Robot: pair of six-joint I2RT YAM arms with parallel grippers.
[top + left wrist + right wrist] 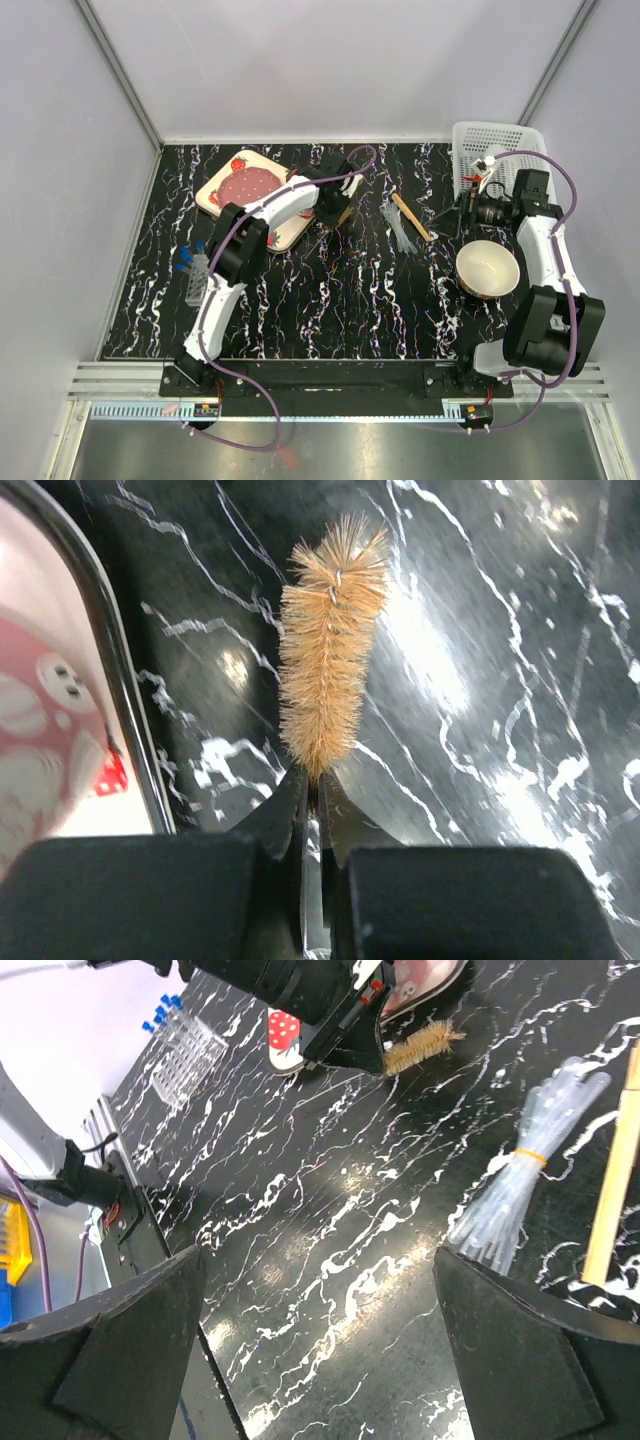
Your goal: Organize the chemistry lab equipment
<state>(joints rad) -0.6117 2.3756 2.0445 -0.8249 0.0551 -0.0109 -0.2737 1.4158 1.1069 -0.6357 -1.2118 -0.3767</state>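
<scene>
- Black, white-veined table [340,310] carries the lab gear.
- Left gripper [310,785] pinches the bristle brush [332,650] at its base, just beside the strawberry-print tray [60,730].
- Right gripper [320,1260] hangs spread wide, near the banded droppers [515,1175] and a wooden-handled tool [612,1180].
- Tube rack [196,280] with blue-capped tubes [186,262] sits near the table's left edge.
</scene>
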